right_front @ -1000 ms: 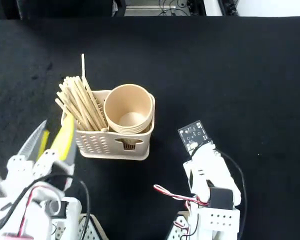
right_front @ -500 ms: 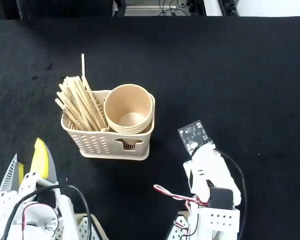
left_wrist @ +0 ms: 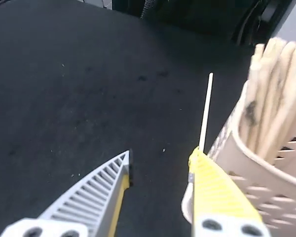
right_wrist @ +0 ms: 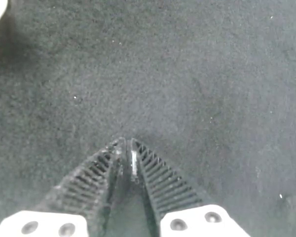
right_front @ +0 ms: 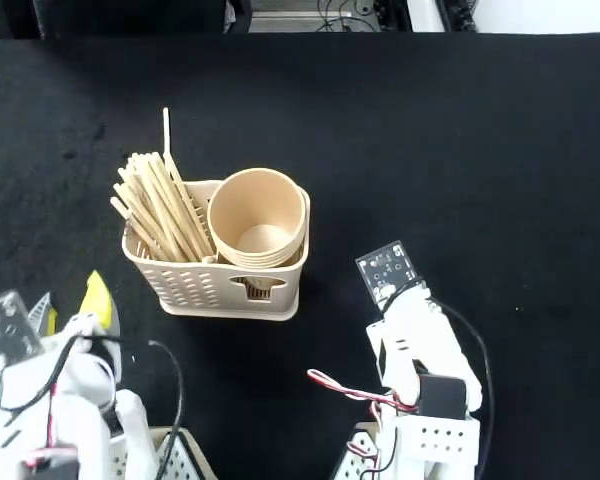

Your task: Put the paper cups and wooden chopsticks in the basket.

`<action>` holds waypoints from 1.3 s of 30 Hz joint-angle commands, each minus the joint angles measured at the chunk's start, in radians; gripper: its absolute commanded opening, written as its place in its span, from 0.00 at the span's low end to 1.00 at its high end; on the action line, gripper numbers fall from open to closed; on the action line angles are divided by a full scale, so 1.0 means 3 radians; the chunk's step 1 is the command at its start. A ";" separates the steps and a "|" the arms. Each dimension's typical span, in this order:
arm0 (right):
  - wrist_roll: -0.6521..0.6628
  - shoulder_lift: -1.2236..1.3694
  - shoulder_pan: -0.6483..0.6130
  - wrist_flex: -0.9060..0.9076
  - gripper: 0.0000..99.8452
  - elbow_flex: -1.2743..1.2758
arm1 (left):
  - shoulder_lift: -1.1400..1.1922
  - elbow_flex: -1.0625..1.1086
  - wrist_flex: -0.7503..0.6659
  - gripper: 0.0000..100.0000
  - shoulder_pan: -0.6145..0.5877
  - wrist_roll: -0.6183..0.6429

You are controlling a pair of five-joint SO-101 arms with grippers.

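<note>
Two grippers, both empty. Left gripper [left_wrist: 160, 157] is open: grey finger [left_wrist: 106, 187] and yellow finger [left_wrist: 212, 192] spread wide, with nothing between them but black table [left_wrist: 79, 84]. High view puts the left gripper [right_front: 72, 298] at the table's near left. Its tips point toward the basket [right_front: 220, 290], near the closest corner but apart from it. From the left wrist view the yellow finger's tip sits just beside the basket wall [left_wrist: 266, 182]; can't tell from that angle whether they touch.

Right gripper [right_wrist: 127, 144] is closed: ribbed tips meet, nothing pinched, just table [right_wrist: 197, 74] below. Right arm [right_front: 420, 350] is folded back at the near edge, to the right of the basket and apart from it, wrist board facing up.

Task items:
- **Paper cups** [right_front: 257, 215]: nested in one stack, upright, mouth up, in the half of the basket nearer the right arm.
- **Chopsticks** [right_front: 158, 212]: bundled in the other half, leaning outward and away from the paper cups, tops fanned above the rim. Left wrist view has the chopsticks [left_wrist: 278, 84] rising out of the basket.
- **Thin stick** [right_front: 166, 130]: stands higher than the rest, near upright. In the left wrist view the thin stick [left_wrist: 204, 111] shows just past the yellow finger's tip.

Basket is upright on the table [right_front: 460, 150], left of centre.
</note>
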 commanded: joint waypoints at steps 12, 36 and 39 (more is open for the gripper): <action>0.0026 -0.0233 -0.0026 -0.0015 0.01 -0.0008 | -0.0005 0.1854 -0.0992 0.20 -0.0754 -0.0056; -0.0210 -0.0222 -0.0813 0.0210 0.02 -0.0008 | 0.0005 0.2386 -0.0680 0.03 0.0407 -0.0061; -0.0864 -0.0233 -0.0839 0.0118 0.02 -0.0008 | 0.0005 0.2386 -0.0680 0.03 0.0401 -0.0061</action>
